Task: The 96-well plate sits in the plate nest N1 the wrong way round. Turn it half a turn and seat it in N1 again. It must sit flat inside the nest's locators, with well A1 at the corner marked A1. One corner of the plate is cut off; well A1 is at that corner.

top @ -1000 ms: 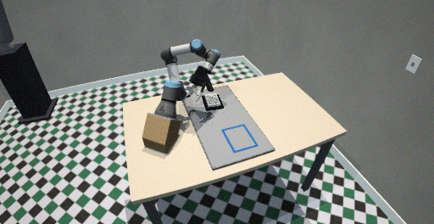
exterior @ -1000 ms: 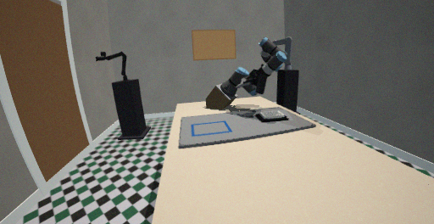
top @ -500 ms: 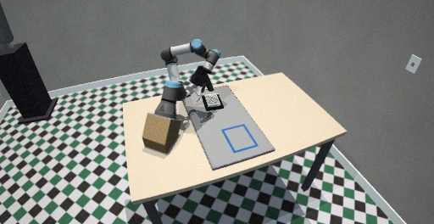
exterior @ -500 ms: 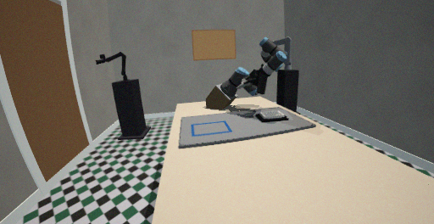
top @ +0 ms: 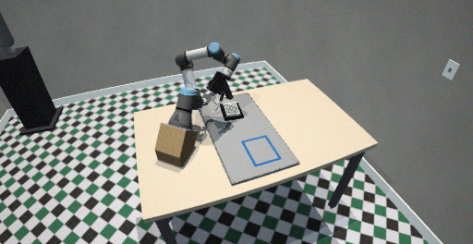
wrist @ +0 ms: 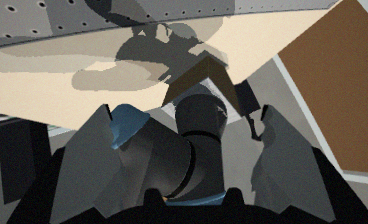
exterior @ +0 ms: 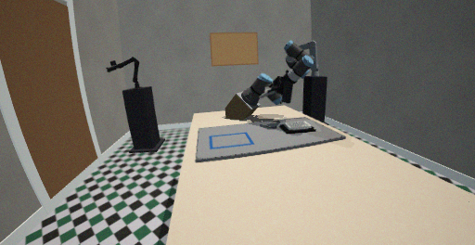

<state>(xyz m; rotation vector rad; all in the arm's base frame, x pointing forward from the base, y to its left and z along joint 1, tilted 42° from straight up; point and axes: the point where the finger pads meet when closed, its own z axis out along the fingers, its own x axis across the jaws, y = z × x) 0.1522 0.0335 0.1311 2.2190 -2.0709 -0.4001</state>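
Note:
The white 96-well plate (top: 232,109) (exterior: 298,125) lies in the black nest N1 (top: 236,117) at the far end of the grey board. It looks flat there; its cut corner and the A1 mark are too small to tell. My gripper (top: 226,98) (wrist: 186,105) is open and empty. It hangs above and behind the nest in the top view, clear of the plate. In the wrist view it is tilted towards the arm's own base, with neither plate nor nest in sight.
The grey board (top: 222,149) (exterior: 274,145) (wrist: 30,20) bears a blue square outline (top: 248,153) (exterior: 232,146) at its near end. The arm stands on a brown block (top: 173,144) (exterior: 237,108) beside the board. The wooden table (top: 323,121) (exterior: 278,200) extends past the board.

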